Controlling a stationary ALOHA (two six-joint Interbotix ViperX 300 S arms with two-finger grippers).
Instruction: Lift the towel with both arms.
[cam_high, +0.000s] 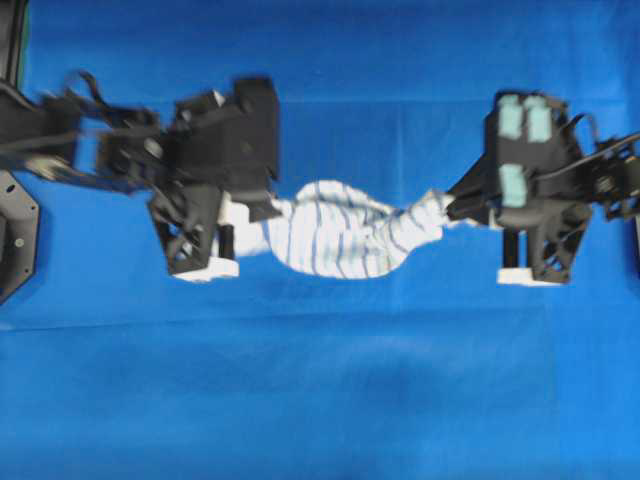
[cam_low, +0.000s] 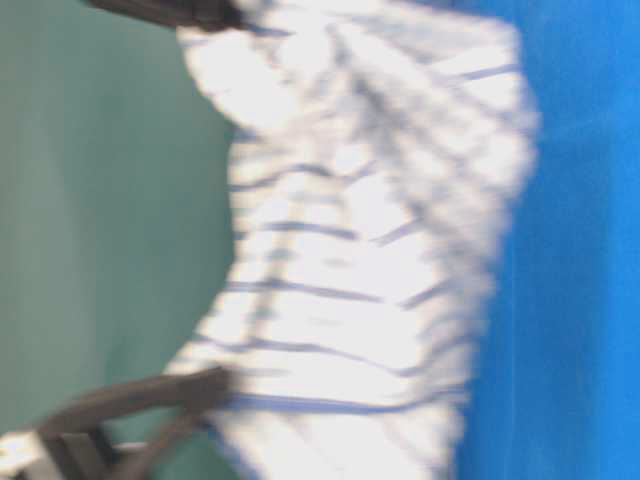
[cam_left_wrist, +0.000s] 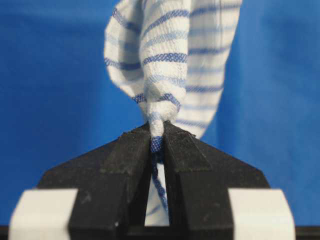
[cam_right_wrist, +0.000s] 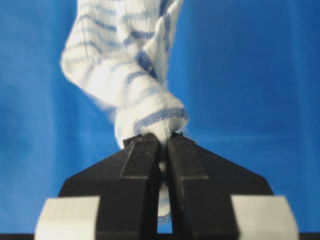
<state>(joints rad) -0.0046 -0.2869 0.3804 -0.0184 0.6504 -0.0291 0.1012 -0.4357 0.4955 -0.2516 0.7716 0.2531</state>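
Blue table cloth (cam_high: 320, 400) covers the whole surface, no containers anywhere that I can see. Left gripper (cam_left_wrist: 157, 142) has its jaws squeezed together on one bunched end of the striped towel (cam_high: 335, 240), and the right gripper (cam_right_wrist: 161, 142) is clamped the same way on the other end. So the towel hangs between the two, sagging in the middle over the cloth.

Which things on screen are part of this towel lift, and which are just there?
Part of the job:
- towel, strung between both arms
- left gripper, shut on one end
- right gripper, shut on the other end

Just there:
- blue table cloth
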